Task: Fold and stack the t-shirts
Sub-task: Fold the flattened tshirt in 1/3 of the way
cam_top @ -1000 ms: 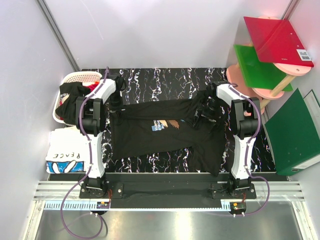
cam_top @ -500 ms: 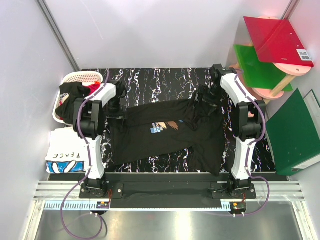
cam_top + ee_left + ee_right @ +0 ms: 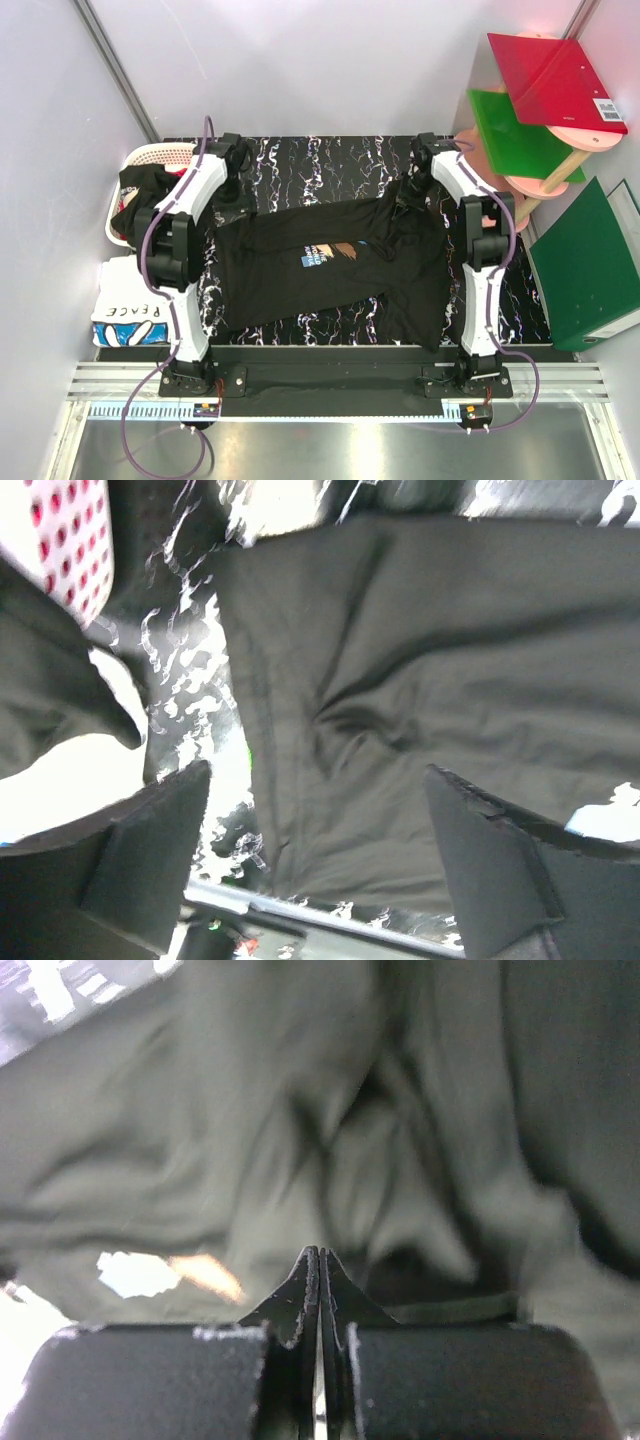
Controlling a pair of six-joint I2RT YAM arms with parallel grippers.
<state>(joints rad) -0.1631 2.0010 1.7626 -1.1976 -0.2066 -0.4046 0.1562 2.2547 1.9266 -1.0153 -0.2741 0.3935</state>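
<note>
A black t-shirt (image 3: 330, 262) with a small blue, white and tan chest print (image 3: 325, 252) lies spread across the dark marbled table (image 3: 320, 160); its right side is bunched. My left gripper (image 3: 236, 190) hovers over the shirt's far-left corner. In the left wrist view it (image 3: 320, 815) is open, with only the cloth (image 3: 430, 680) below it. My right gripper (image 3: 412, 186) is over the bunched far-right part. In the right wrist view it (image 3: 320, 1256) is shut, with nothing showing between the tips and rumpled black cloth (image 3: 300, 1130) behind.
A white slatted basket (image 3: 160, 153) at the far left holds black and red shirts (image 3: 140, 195). A folded white "PEACE" shirt (image 3: 130, 312) lies in front of it. Red and green boards (image 3: 545, 100) on a pink stool and a green folder (image 3: 585, 270) stand at the right.
The left gripper rose; the right gripper moved toward the far edge of the table. The left one went from shut to open; the right one went from open to shut. The shirt barely shifted.
</note>
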